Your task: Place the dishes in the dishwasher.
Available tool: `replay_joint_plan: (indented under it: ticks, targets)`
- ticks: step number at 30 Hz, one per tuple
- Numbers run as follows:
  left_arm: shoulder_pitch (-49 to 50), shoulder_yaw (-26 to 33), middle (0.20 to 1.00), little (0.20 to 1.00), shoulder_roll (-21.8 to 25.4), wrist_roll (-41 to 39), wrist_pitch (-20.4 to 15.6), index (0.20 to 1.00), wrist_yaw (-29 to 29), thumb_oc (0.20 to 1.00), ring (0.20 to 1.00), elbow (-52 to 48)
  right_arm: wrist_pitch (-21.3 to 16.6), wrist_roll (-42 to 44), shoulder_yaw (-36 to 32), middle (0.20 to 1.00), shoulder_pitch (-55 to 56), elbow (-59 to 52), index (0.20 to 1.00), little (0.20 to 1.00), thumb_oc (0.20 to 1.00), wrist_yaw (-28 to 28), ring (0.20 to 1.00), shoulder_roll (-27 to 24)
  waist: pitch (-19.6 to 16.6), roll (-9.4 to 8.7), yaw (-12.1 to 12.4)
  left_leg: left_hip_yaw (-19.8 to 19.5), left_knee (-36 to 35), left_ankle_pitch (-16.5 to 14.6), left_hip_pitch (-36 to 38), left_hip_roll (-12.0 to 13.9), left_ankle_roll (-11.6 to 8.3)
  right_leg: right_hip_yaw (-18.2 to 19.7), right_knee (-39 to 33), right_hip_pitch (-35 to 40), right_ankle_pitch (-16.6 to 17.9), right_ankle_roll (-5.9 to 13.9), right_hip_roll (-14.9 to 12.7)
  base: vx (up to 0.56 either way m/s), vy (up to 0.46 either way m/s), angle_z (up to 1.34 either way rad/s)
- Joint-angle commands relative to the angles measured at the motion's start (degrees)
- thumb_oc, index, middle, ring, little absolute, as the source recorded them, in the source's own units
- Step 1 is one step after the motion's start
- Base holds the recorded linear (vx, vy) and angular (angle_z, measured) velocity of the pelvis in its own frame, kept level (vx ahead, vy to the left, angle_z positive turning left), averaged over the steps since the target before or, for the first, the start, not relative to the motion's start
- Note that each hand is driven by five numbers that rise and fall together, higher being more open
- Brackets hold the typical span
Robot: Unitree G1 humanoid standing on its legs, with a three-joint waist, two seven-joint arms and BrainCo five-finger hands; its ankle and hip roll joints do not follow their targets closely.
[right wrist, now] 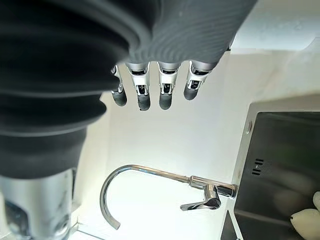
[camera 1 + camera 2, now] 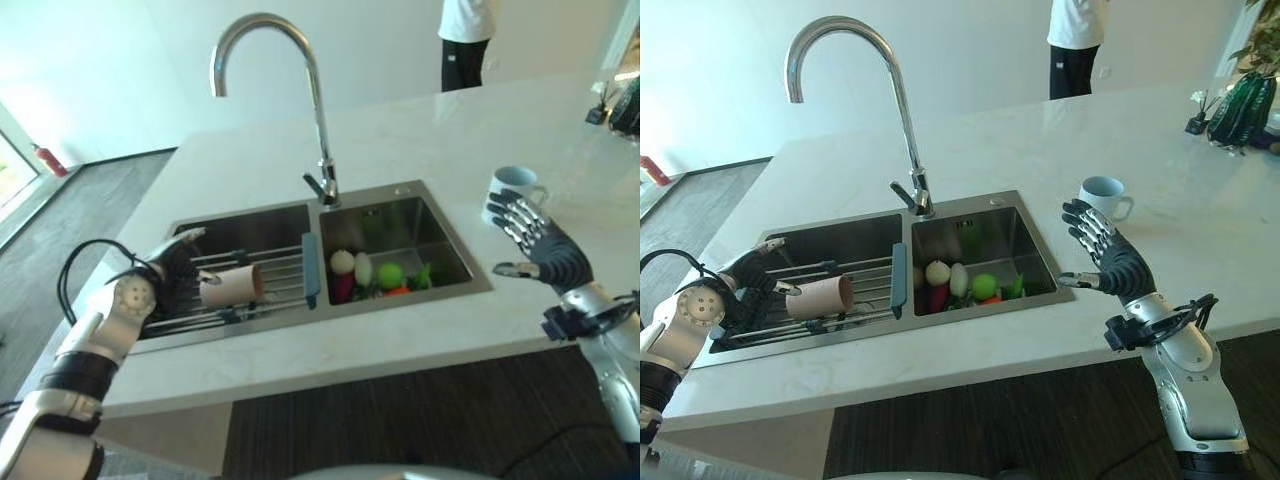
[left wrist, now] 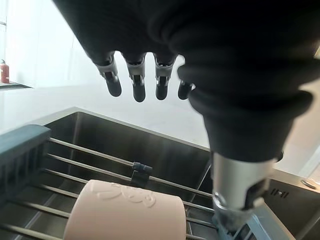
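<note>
The pink cup (image 2: 819,297) lay on the sink rack (image 2: 866,290), left hand (image 2: 172,268) at nine o'clock, fingers released. The right hand (image 2: 1102,250), fingers released, neared the white mug (image 2: 1104,197) on the counter (image 2: 970,350), probably to grasp.

You are looking at a pale pink ceramic cup (image 2: 231,284) on a steel-grey wire rack with a blue-grey end bar (image 2: 310,269). A pale blue-and-white mug (image 2: 1103,196) is showing on the white marbled stone countertop (image 2: 1020,160). Green, white and red produce (image 2: 965,281) is colouring the steel sink basin (image 2: 1033,245).

white counter (image 2: 420,130), grey floor (image 2: 90,200), window (image 2: 12,165)
</note>
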Motion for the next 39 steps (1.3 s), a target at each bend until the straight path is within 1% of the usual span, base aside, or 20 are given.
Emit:
replay_joint_plan:
  ticks: [1, 5, 8, 10, 13, 19, 29, 39]
  targets:
    - [-6.0, 0.2, 1.0, 1.0, 3.1, 0.2, 0.2, 1.0, 0.9, 1.0, 1.0, 1.2, -2.5, 3.1, -0.7, 1.0, -5.4, -0.6, 1.0, 1.0, 1.0, 0.6, 1.0, -2.2, 0.0, -0.78, 0.6, -0.2, 0.4, -5.4, 0.8, 2.4, -0.79, 0.6, 0.7, 4.3, -6.0, 6.53, -4.0, 0.02, 0.02, -0.06]
    - [-7.6, -1.4, 1.0, 1.0, 2.2, 1.4, 0.6, 1.0, 0.9, 1.0, 1.0, 3.9, -2.6, 2.6, -0.3, 1.0, -5.6, -0.2, 1.0, 1.0, 1.0, 0.6, 1.0, -2.1, 0.2, -0.66, 0.2, 0.2, 0.4, -5.4, 1.0, 2.4, -0.68, 0.9, 0.7, 4.3, -6.0, 6.57, -4.0, 0.02, 0.014, -0.07]
    - [-8.4, -2.3, 1.0, 1.0, 1.9, 2.1, 0.4, 1.0, -0.1, 1.0, 1.0, 6.2, -2.6, 3.2, -0.2, 1.0, -5.6, 0.0, 1.0, 1.0, 1.0, 0.7, 1.0, -1.8, 0.1, -0.74, -0.2, 0.5, 0.4, -5.6, 1.3, 2.3, -0.55, 1.3, 0.6, 4.4, -6.0, 6.68, -4.0, 0.03, -0.006, -0.09]
    - [-8.5, -2.5, 1.0, 1.0, 1.4, 2.1, 0.7, 1.0, -1.0, 1.0, 1.0, 7.6, -2.8, 3.3, -0.5, 1.0, -5.3, 0.3, 1.0, 1.0, 1.0, 1.3, 1.0, -1.5, 0.1, -0.73, -0.6, 0.9, 0.4, -5.6, 1.4, 2.3, -0.51, 1.6, 0.7, 4.2, -5.9, 6.72, -4.0, 0.02, 0.002, -0.07]
    - [-8.1, -2.4, 1.0, 1.0, 1.3, 3.7, 0.2, 1.0, -1.4, 1.0, 1.0, 10.8, -2.6, 3.4, -0.8, 1.0, -5.1, 0.1, 1.0, 1.0, 1.0, 1.5, 1.0, -1.8, 0.1, -0.68, -1.2, 1.6, 0.4, -5.7, 1.7, 2.3, -0.42, 2.1, 0.6, 4.1, -5.7, 6.86, -4.0, 0.01, 0.005, -0.11]
    - [-7.2, -1.2, 1.0, 1.0, 1.8, 5.6, -1.2, 1.0, -0.4, 1.0, 1.0, 14.8, -2.7, 3.2, -1.3, 1.0, -4.6, -0.1, 1.0, 1.0, 1.0, 2.4, 1.0, -1.6, 0.1, -0.46, -1.8, 2.4, 0.4, -5.7, 2.0, 2.2, -0.29, 2.4, 0.5, 3.9, -5.4, 7.05, -4.1, 0.0, 0.011, -0.06]
    - [-7.0, -0.2, 1.0, 1.0, 1.4, 7.0, -1.6, 1.0, 2.1, 1.0, 1.0, 18.2, -1.7, 2.8, -1.9, 1.0, -4.0, -0.7, 1.0, 1.0, 1.0, 2.1, 1.0, -1.8, 0.3, -0.54, -2.3, 3.0, 0.4, -6.0, 2.1, 1.6, -0.03, 2.5, 0.5, 3.6, -4.8, 7.58, -4.7, 0.01, 0.028, -0.03]
    - [-6.7, 0.7, 1.0, 1.0, 2.0, 8.2, -2.2, 1.0, 2.7, 1.0, 1.0, 20.6, -1.3, 2.4, -2.8, 1.0, -3.0, -1.2, 1.0, 1.0, 1.0, 3.2, 1.0, -1.9, 0.4, -0.9, -2.9, 4.1, 0.4, -6.5, 2.5, 0.7, 0.64, 3.0, 0.6, 3.2, -4.2, 8.26, -5.5, 0.04, 0.047, -0.05]
